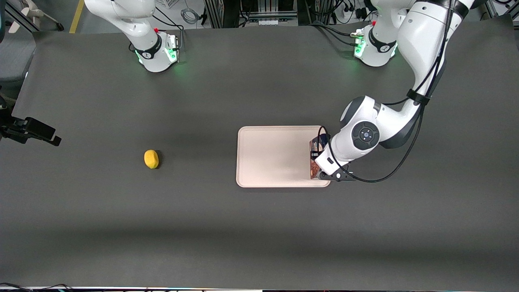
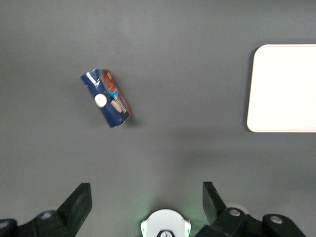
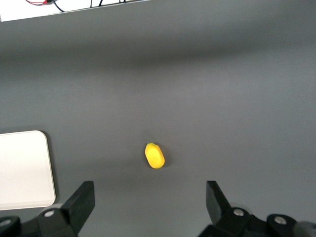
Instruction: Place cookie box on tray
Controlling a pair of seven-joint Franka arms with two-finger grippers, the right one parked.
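Tray [image 1: 275,156], cookie box [image 1: 313,165] at its edge, long axis toward camera, tool [image 1: 326,172] over it, grip unclear

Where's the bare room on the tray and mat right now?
Free: most of the tray, from its parked-arm-end rim up to the cookie box; the mat between the tray and the yellow object; the wide mat strip nearer the camera. Crowded: the tray's working-arm edge, where the gripper sits at the box.
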